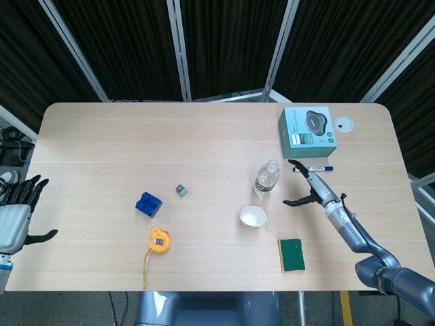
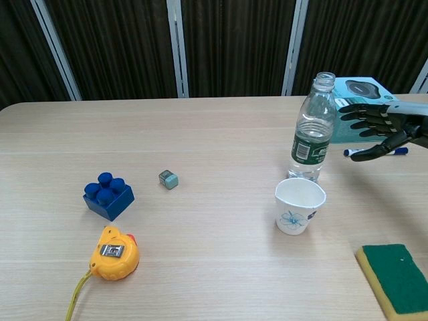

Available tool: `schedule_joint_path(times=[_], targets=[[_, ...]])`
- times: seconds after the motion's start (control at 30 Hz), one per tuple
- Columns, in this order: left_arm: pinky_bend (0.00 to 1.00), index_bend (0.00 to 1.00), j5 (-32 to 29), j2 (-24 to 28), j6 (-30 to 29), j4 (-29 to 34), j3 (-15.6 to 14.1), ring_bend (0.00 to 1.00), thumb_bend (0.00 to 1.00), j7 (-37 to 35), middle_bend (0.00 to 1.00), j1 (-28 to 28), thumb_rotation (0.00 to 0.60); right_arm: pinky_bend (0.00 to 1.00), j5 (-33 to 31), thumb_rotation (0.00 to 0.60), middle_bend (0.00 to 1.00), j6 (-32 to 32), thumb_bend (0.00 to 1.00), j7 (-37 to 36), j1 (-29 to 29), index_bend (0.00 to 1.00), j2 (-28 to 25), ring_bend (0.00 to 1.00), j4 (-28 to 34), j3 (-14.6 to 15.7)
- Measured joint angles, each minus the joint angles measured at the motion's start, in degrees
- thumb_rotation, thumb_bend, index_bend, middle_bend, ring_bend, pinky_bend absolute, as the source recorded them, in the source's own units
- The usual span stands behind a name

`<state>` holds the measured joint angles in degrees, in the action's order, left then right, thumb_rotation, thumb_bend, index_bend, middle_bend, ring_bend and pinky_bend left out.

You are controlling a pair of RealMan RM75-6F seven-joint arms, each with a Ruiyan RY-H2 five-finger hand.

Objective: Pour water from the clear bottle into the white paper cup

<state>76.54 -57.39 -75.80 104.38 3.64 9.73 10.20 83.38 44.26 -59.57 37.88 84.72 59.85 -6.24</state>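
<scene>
Right hand point(image 2: 374, 130) hovers spread and empty just beside the clear bottle point(image 2: 311, 128), not touching it; only the head view shows the left hand point(image 1: 17, 210), spread at the table's point(image 1: 102, 149) near-left edge. White paper cup point(image 2: 299, 205), bearing a blue flower print, stands just before the uncapped, green-labelled bottle; its lettering is unreadable.
</scene>
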Motion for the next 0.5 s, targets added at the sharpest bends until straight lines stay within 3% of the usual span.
schedule_joint_path(times=[0.5], targets=[[0.00, 0.00, -0.7, 0.7, 3.1, -0.5, -0.4, 0.00, 0.00, -2.3, 0.00, 1.1, 0.600, 0.00, -6.5, 0.600, 0.00, -3.1, 0.00, 4.6, 3.3, 0.00, 8.0, 0.00, -4.0, -4.9]])
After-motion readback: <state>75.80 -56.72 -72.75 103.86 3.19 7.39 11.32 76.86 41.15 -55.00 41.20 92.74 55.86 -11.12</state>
